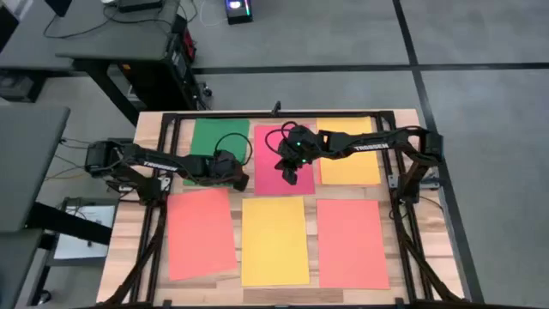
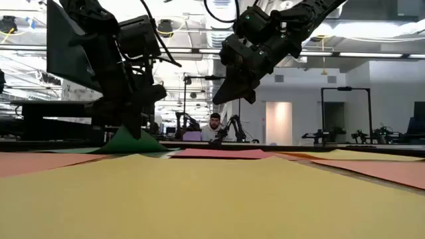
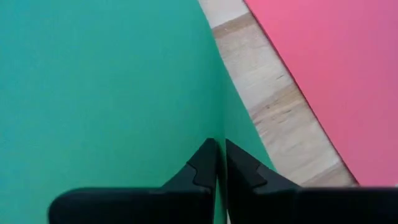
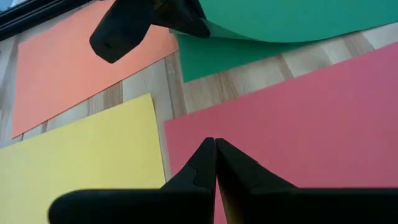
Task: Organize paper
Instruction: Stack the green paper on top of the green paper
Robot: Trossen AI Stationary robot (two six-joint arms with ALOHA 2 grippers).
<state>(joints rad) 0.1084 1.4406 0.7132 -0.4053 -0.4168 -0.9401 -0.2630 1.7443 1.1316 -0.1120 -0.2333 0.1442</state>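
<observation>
Six sheets of paper lie in two rows on the wooden table. The far row holds a green sheet (image 1: 214, 142), a pink-red sheet (image 1: 273, 146) and an orange-yellow sheet (image 1: 350, 159). The near row holds an orange-red sheet (image 1: 202, 232), a yellow sheet (image 1: 274, 240) and another orange-red sheet (image 1: 352, 243). My left gripper (image 1: 239, 180) is shut on the green sheet at its near right part. My right gripper (image 1: 288, 174) hangs shut over the pink-red sheet (image 4: 298, 106), clear of it in the low view (image 2: 232, 93), holding nothing. My left gripper pinches the green sheet near its near right corner (image 3: 217, 124) between its two fingers, which point down at it. That part stands up in a peak (image 2: 129, 141) below the fingers and curls over (image 4: 280, 22). The rest of the sheet lies on the table.
Bare wood strips (image 3: 280, 106) separate the sheets. A black frame (image 1: 274, 114) runs along the table's far edge and down both sides. More green (image 4: 211, 59) lies flat under the lifted part. A person (image 2: 214, 126) sits in the room behind.
</observation>
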